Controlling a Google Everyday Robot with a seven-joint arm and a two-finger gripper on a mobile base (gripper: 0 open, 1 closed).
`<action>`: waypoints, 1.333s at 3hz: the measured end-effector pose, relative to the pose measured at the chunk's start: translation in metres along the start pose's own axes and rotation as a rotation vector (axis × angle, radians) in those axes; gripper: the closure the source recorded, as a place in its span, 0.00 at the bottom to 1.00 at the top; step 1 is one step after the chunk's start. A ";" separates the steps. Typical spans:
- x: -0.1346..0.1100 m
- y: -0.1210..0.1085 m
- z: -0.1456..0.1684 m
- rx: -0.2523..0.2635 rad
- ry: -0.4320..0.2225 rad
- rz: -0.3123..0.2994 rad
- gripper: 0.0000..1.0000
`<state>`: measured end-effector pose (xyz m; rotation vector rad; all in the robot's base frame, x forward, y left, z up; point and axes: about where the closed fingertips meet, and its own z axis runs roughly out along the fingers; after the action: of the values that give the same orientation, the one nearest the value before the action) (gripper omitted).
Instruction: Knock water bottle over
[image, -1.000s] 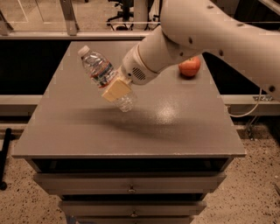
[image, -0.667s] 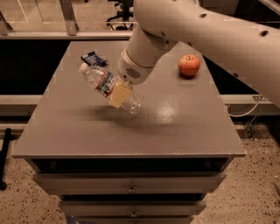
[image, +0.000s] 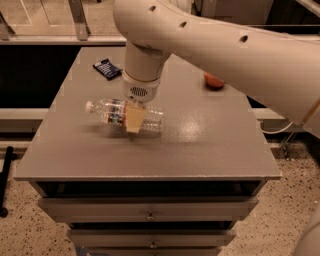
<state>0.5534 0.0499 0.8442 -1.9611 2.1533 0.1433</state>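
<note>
The water bottle (image: 111, 111), clear ribbed plastic with a white cap and a red, white and blue label band, lies almost flat on the grey table (image: 200, 150), cap pointing left. My gripper (image: 134, 122) comes down from the large white arm onto the bottle's middle. One tan finger (image: 134, 118) crosses in front of the bottle and the other is hidden behind it, and the gripper is opening to let go of the bottle. A red apple (image: 214, 82) sits at the back right, partly hidden by the arm.
A dark blue snack packet (image: 107, 69) lies at the table's back left. The table is a cabinet with drawers (image: 150, 210) under its front edge. A dark gap and a rail lie beyond the far edge.
The bottle has tipped from a steep tilt to almost flat, cap swinging down to the left. My gripper turned with it and the arm moved left, covering more of the apple.
</note>
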 end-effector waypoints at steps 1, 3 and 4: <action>0.002 0.007 0.010 -0.016 0.076 -0.043 0.50; 0.003 0.013 0.013 -0.028 0.120 -0.079 0.00; 0.003 0.013 0.013 -0.028 0.120 -0.079 0.00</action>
<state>0.5419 0.0513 0.8303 -2.1174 2.1531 0.0439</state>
